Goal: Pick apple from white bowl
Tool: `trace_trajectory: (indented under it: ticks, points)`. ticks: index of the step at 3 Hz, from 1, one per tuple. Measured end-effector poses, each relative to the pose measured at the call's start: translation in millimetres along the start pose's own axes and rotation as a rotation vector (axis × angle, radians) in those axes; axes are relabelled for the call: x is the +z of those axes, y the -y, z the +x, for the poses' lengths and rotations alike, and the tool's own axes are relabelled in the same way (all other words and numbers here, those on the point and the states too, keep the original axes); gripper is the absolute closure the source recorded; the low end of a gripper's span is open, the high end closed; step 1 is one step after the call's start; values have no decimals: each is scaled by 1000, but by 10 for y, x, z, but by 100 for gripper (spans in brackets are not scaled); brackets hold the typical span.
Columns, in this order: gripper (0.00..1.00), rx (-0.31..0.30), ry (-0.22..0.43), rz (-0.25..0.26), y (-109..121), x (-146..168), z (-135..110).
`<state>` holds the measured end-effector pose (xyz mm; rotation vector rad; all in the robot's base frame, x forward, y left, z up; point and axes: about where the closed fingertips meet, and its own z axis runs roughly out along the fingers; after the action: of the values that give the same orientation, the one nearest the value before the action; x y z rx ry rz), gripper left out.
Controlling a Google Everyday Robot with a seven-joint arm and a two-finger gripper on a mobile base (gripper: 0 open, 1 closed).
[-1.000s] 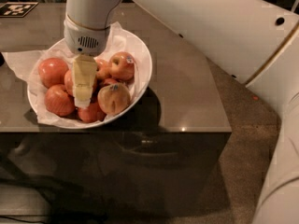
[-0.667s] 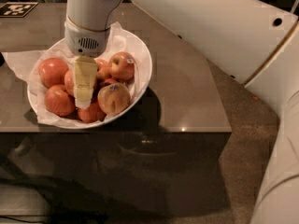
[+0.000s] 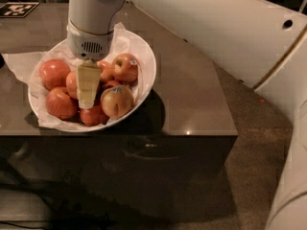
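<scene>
Where the apple (image 3: 72, 84) sits, left of centre in the white bowl (image 3: 149, 73), only its left half shows, because the gripper (image 3: 88, 97) slants down across its right side, tip sunk among the fruit. Clenched or released? I cannot tell from here. It's crowded: a far-left apple (image 3: 54, 73), a lower-left apple (image 3: 61, 103), a pale yellowish apple (image 3: 117, 102) just right of the gripper, a stickered apple (image 3: 125, 67) behind that. Crumpled white paper (image 3: 19, 61) spills over the bowl's left rim. The bowl stands on a dark glossy worktop (image 3: 192, 95), and the white arm (image 3: 216, 28) reaches in from the right.
</scene>
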<state>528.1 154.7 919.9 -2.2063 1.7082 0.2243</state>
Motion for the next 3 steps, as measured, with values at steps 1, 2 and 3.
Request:
trace_trajectory:
  ticks: [1, 2, 3]
  points:
    - [43, 0, 0, 0, 0, 0, 0]
    - [66, 0, 0, 0, 0, 0, 0]
    - [89, 0, 0, 0, 0, -2, 0]
